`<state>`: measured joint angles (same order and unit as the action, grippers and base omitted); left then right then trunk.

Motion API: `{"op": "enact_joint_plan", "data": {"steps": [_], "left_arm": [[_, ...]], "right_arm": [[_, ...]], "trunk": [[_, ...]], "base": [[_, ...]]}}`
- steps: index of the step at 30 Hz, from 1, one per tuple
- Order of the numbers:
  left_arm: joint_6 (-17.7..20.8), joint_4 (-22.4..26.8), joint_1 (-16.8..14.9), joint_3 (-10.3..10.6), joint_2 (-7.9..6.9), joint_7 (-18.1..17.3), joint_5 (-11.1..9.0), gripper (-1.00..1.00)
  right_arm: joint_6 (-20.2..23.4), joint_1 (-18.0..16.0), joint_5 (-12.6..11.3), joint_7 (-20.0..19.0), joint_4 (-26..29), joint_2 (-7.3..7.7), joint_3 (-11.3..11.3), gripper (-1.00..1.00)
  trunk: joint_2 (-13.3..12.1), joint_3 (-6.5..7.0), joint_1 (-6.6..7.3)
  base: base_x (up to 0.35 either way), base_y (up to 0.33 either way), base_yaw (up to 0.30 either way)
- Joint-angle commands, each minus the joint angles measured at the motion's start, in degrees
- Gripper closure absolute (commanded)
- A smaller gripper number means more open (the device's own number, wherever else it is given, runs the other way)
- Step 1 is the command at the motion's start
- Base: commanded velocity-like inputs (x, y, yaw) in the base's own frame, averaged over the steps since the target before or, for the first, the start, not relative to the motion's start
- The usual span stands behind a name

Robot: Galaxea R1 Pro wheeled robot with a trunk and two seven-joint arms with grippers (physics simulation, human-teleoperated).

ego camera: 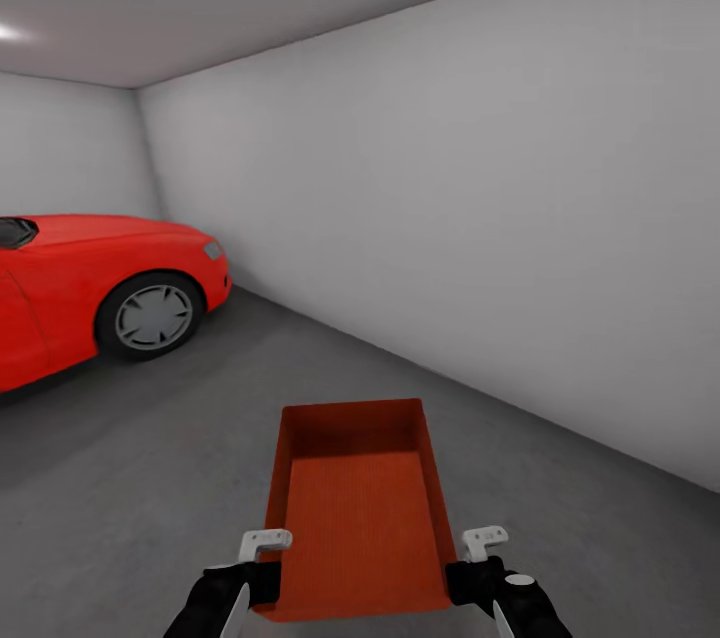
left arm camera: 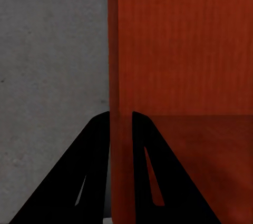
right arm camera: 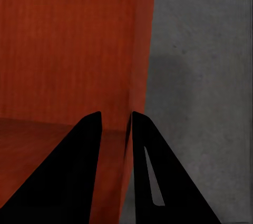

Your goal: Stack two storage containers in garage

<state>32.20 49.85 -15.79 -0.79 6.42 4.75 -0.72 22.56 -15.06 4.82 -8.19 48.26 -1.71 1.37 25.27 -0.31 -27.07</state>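
container carried into the garage, held by both side walls

the garage was the largest thing in sight: pale grey walls, a dark concrete floor, and a red car parked well off to the robot's left. ahead and to the right the floor showed nothing standing on it.

the storage container hung low in front of the robot, between the two arms, its open top up and its long axis running straight away from the body. only one container was visible.

the left gripper pinched the container's left long wall, one finger outside over the floor and one inside the bin. the right gripper did the same on the right long wall. both grips sat at the near end, so the far end overhung forward.

with the arms equally placed, setting it down would likely call for an even, level lowering straight to the floor, the long axis kept pointing ahead.
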Motion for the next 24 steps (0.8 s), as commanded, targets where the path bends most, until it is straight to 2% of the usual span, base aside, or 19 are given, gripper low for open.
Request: {"op": "enact_joint_plan", "data": {"steps": [1, 24], "left_arm": [[-2.06, 0.25, -0.03, -0.53, 0.08, 0.26, 1.51, 1.0], [-2.06, 0.25, -0.03, -0.53, 0.08, 0.26, 1.51, 1.0]], "right_arm": [[0.38, 0.03, -0.77, -1.36, -0.01, -1.72, 2.49, 1.0], [0.38, 0.03, -0.77, -1.35, -0.01, -1.72, 2.49, 1.0]], "trunk": [[0.05, 0.0, -0.03], [0.05, 0.72, -0.03]], "base": [[0.035, 0.0, -0.273], [0.003, 0.0, -0.278]]}}
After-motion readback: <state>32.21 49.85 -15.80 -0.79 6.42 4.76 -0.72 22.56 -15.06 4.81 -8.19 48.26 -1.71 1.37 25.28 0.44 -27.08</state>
